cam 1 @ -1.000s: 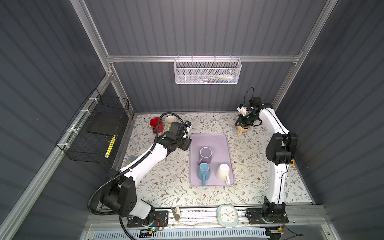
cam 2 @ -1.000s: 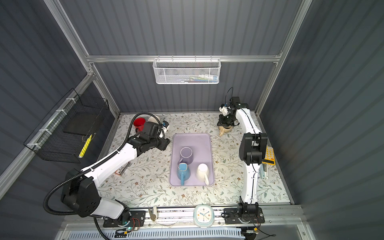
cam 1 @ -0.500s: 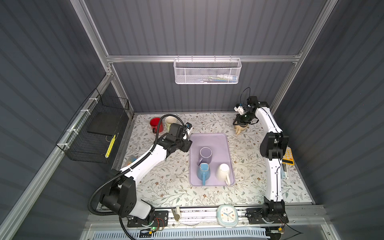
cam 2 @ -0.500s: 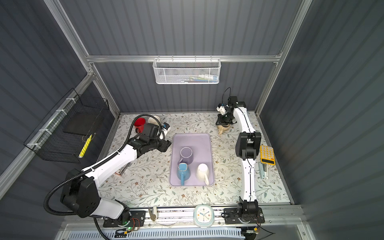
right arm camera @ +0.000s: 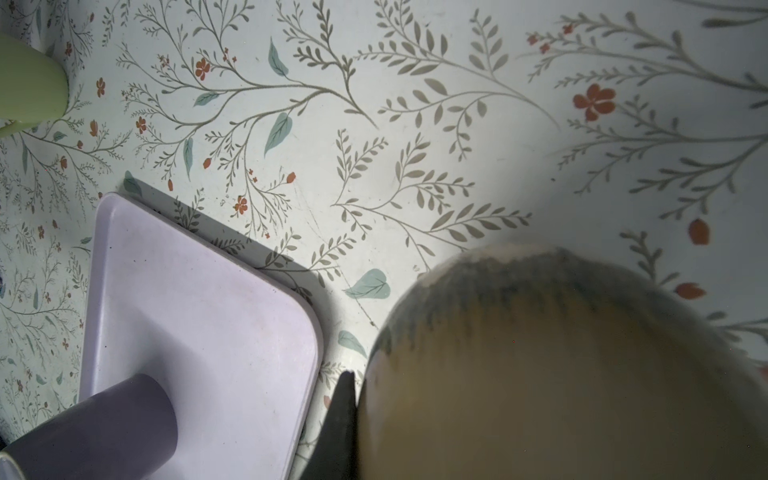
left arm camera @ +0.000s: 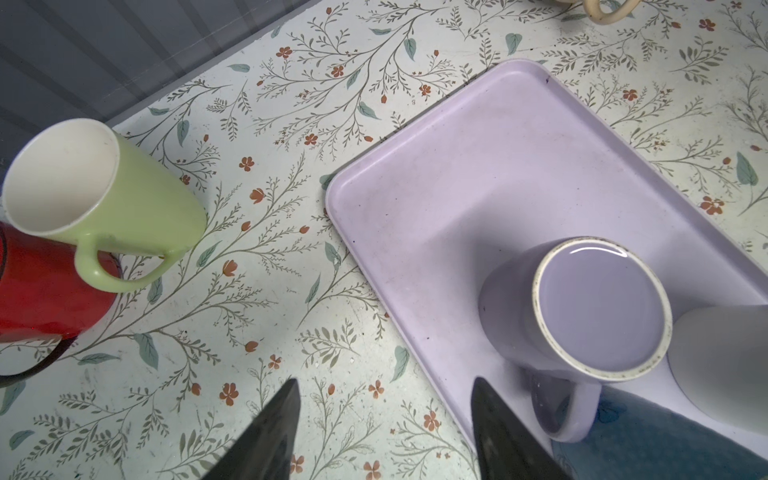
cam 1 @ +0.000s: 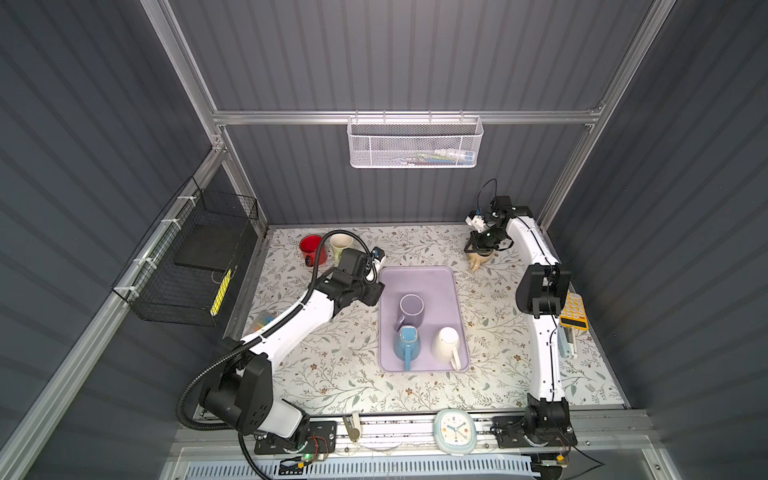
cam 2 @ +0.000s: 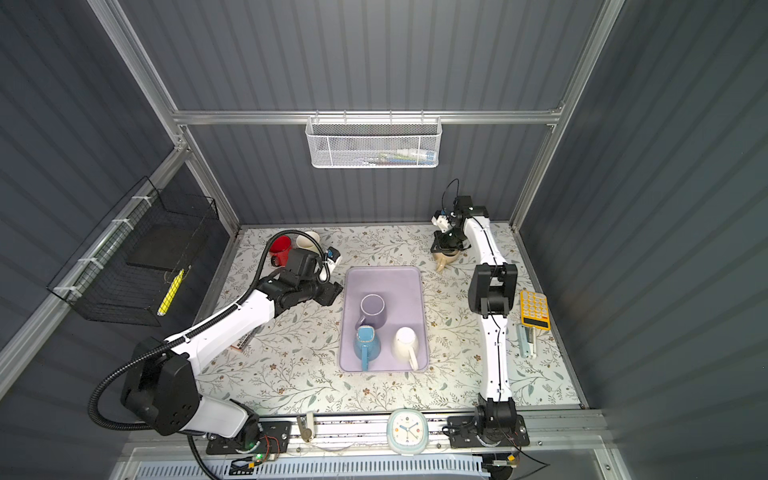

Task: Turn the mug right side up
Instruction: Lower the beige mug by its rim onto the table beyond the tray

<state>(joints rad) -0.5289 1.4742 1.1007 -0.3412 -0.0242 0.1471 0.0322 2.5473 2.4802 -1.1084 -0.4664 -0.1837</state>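
The right hand (cam 1: 479, 249) is clamped on the beige mug (cam 1: 476, 261) at the back of the surface (cam 1: 340, 361), just beside the purple tray (cam 1: 417, 278). Gripping its wall probably lets the wrist roll it upright, though its present tilt is unclear. The left hand (left arm camera: 385, 388) hangs open over the tray's edge, near an inverted purple mug (left arm camera: 598, 307).

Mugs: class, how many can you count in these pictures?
6: purple mug, blue mug and white mug on the lilac tray; red mug and pale green mug at the far left; beige mug in the right gripper.
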